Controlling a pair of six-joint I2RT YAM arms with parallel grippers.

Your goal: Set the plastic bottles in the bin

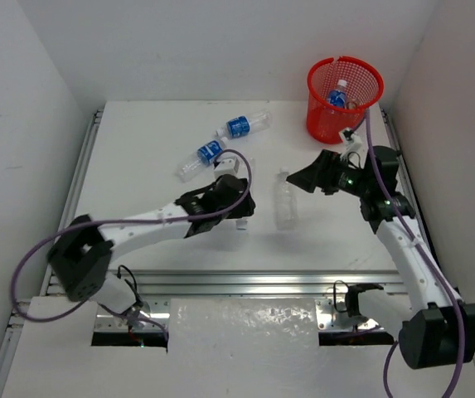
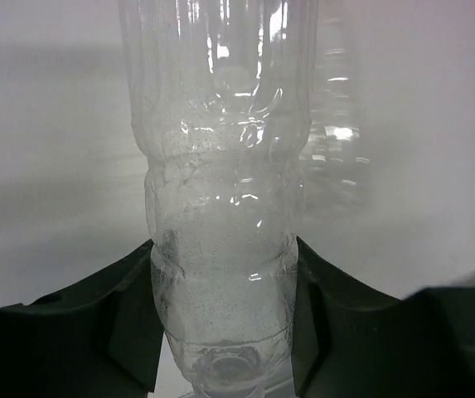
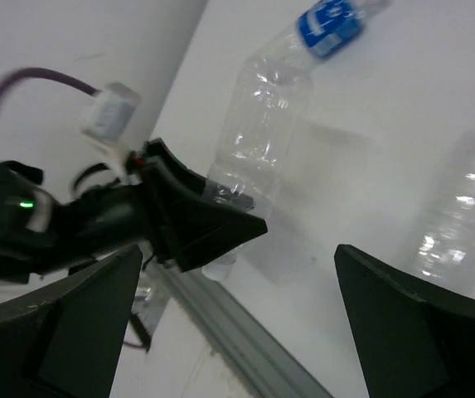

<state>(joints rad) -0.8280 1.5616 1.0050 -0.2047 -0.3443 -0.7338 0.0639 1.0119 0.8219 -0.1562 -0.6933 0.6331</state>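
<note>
Plain clear plastic bottle, unlabelled, clamped between the two dark fingers of the left gripper, both fingers pressed against its sides. Held low over the middle of the white table; not clear whether it touches the surface.

Second plain bottle, white-capped, lying on the table just to the right of the held one and apart from both grippers.

Further back and to the left, two blue-labelled bottles lying on their sides. One nearer the back wall, the other nearer the left gripper, close to each other.

Round red mesh bin upright in the back right corner of the table. One more blue-labelled bottle visible inside it.

Right gripper above the table between the second plain bottle and the bin, pointing left toward the held bottle. Fingers spread wide apart, nothing between them. Purple cables trailing along both white arms.
</note>
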